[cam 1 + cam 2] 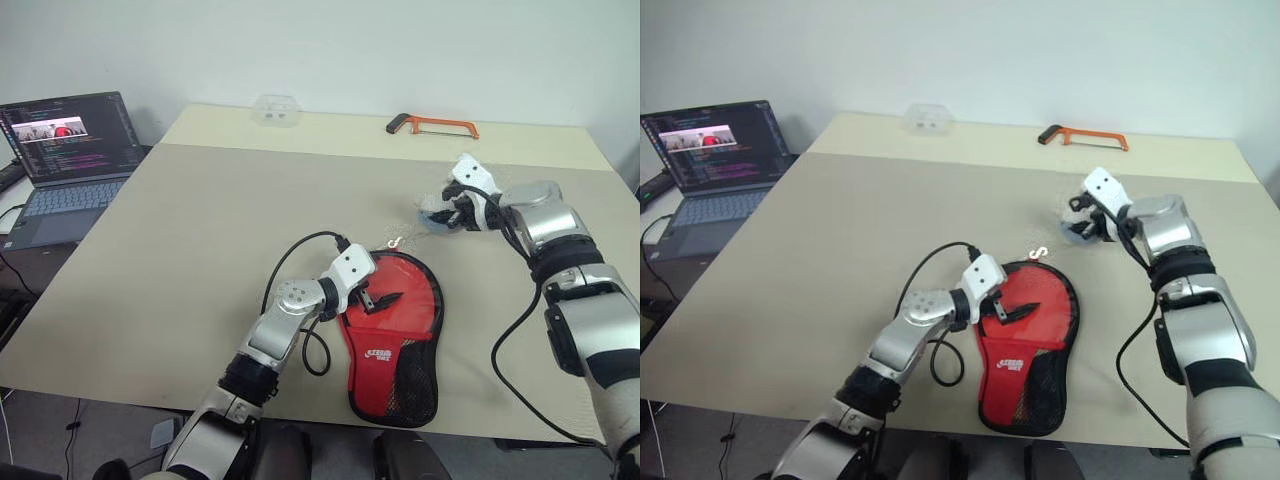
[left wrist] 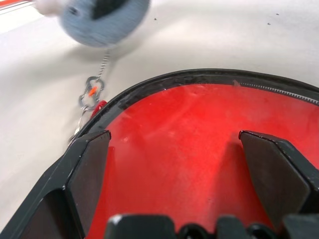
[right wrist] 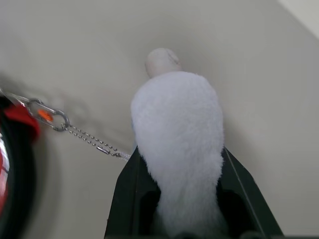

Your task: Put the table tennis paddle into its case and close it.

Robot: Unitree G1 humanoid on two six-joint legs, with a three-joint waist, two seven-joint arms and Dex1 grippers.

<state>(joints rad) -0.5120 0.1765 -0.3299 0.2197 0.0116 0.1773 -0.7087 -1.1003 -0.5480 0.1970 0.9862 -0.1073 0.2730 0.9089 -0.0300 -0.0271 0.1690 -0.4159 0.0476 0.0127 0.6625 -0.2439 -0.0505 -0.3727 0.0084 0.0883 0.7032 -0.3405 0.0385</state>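
While head cam just shows right gripper [image 1: 452, 213] clenched on a fluffy charm [image 3: 175, 149], its wrist cam reveals chain [image 3: 92, 141] running to case [image 1: 392, 335]; left gripper [image 2: 184, 164] released, fingers straddling red.

The beige table [image 1: 200, 240] carries the case [image 1: 392, 340] near its front edge (red side with black mesh up). At the far edge lie an orange-framed hacksaw [image 1: 433, 125] and a small clear plastic box [image 1: 276, 110], well apart.
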